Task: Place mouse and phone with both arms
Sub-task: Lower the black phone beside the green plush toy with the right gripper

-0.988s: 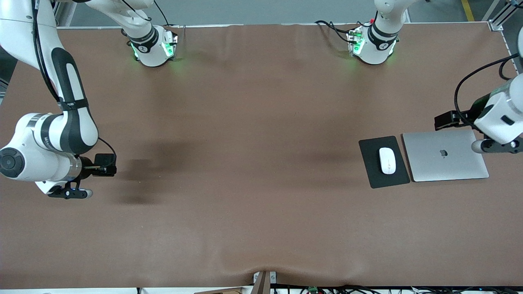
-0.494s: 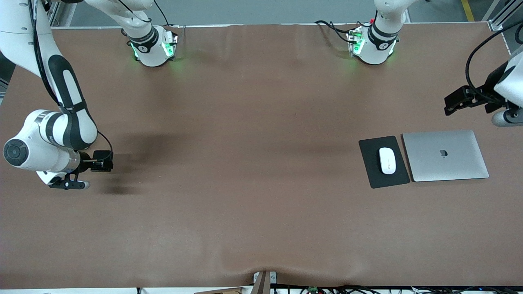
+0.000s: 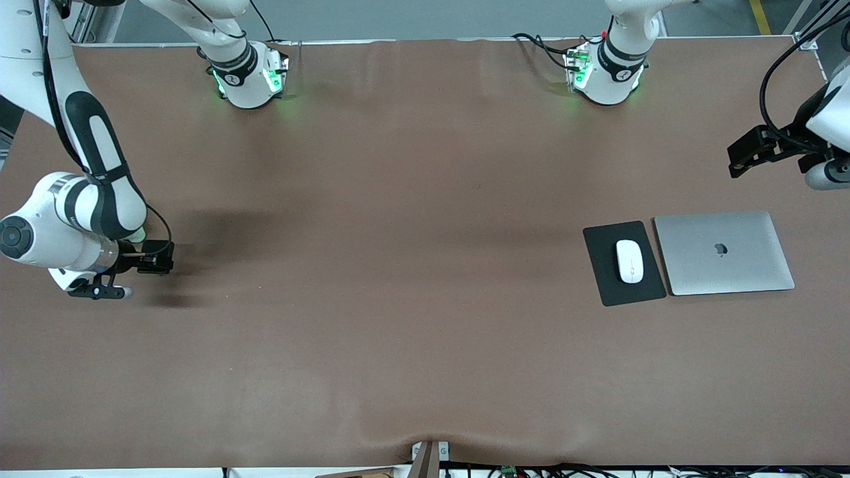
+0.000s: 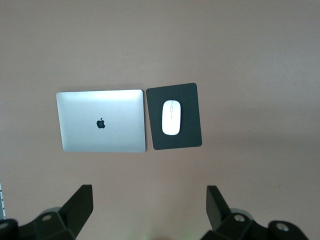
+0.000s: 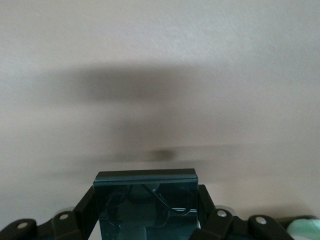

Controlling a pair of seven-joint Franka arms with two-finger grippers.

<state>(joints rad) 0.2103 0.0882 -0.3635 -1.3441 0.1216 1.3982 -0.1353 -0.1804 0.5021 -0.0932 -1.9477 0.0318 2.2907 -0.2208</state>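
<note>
Right gripper (image 3: pixel 99 292): seen at the left edge of the front view, low over the bare brown bench (image 3: pixel 398 265) toward the right arm's end. From that view what it holds is hidden by the wrist. In the right wrist view the phone (image 5: pixel 145 205), a glossy dark slab, is shown pinched between the fingers (image 5: pixel 84 210), standing at lower centre of the frame, its upper edge level, above a blurred shadow on the bench.

Left gripper (image 3: pixel 827 174): seen at the upper right edge of the front view, up in the air over the bench at the left arm's end. Its fingers (image 4: pixel 80 205) are shown in the left wrist view, at the lower corners of the frame, spread wide with nothing between them.

Mouse (image 3: pixel 629 261): white, lying on a black mouse pad (image 3: pixel 607 279) right of centre in the front view. In the left wrist view it sits mid-frame, well apart from the spread fingers.

Laptop (image 3: pixel 724 252): silver, closed, just beside the pad toward the left arm's end.
</note>
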